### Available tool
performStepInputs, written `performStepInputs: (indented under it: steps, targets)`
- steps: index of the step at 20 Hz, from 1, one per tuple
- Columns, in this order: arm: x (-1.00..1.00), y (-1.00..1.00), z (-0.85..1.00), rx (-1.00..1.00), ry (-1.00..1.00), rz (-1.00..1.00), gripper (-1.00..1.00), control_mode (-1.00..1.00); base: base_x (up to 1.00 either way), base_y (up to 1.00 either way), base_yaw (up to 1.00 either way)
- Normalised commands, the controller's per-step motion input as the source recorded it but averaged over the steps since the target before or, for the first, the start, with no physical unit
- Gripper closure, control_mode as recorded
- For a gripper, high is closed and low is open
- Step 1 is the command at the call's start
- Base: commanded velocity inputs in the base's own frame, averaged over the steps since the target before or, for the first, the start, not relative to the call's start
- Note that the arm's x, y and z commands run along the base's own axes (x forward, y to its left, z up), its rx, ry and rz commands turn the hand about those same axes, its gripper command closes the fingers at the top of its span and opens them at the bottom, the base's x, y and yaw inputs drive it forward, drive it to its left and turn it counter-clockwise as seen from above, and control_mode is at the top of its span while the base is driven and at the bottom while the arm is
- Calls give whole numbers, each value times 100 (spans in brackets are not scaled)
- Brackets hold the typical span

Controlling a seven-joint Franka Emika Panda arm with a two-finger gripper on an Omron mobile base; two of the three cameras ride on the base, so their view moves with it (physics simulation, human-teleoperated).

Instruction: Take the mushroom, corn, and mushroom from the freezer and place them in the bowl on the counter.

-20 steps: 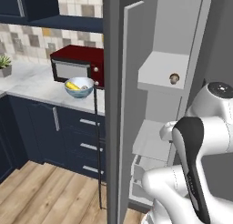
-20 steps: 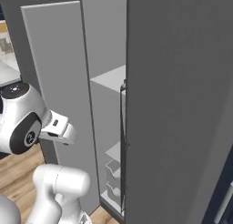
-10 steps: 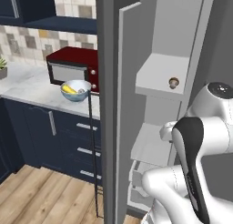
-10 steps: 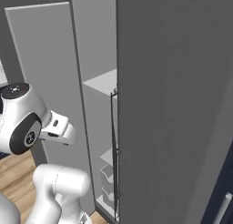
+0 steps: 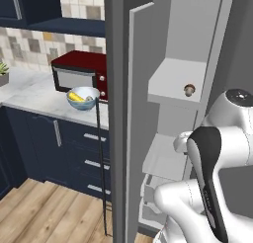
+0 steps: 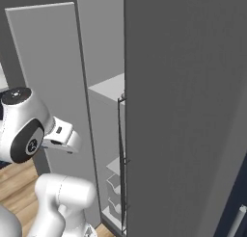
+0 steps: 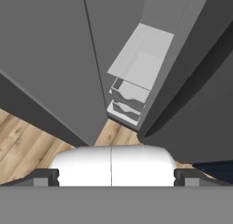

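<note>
One mushroom point(image 5: 189, 90) sits near the front edge of the upper shelf point(image 5: 175, 82) inside the freezer point(image 5: 188, 49), which stands open. The corn point(image 5: 76, 97) lies in the bowl point(image 5: 82, 99), and a small pale lump beside it in the bowl cannot be told for sure. The bowl rests on the counter point(image 5: 34, 96), just in front of the dark red microwave point(image 5: 79, 75) and close to the counter's right end, where the worktop meets the freezer's side.

The freezer door point(image 5: 141, 113) is swung out edge-on in the left base view and stands between the bowl and the shelves. A long thin dark handle point(image 5: 101, 168) hangs down in front of the navy drawers point(image 5: 91, 150). In the right base view a second wide grey door panel point(image 6: 183, 111) closes in the opening on the other side, so the gap to the shelves is narrow.

Below the mushroom's shelf a second shelf point(image 5: 165, 155) is bare, and under it two pale drawers point(image 7: 127, 100) show in the hand view, above a wood floor point(image 7: 27, 141).

The gripper point(image 7: 112, 175) is released, jaws spread wide with nothing between them, pointing down toward the foot of the freezer
</note>
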Motion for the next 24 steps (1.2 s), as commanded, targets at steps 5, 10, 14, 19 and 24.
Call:
performStepInputs:
  steps: [5,10,14,19,24]
  targets:
    - [3,0,0,0,0,-1,-100,-100,7,0,0]
    - [16,3,15,0,0,-27,-100,-100,0,0,0]
    - [43,0,10,0,2,-38,-100,-100,0,0,0]
    - [61,-25,15,1,4,-12,-100,-100,0,0,0]
    - [58,-20,6,4,0,-8,-100,-100,0,0,0]
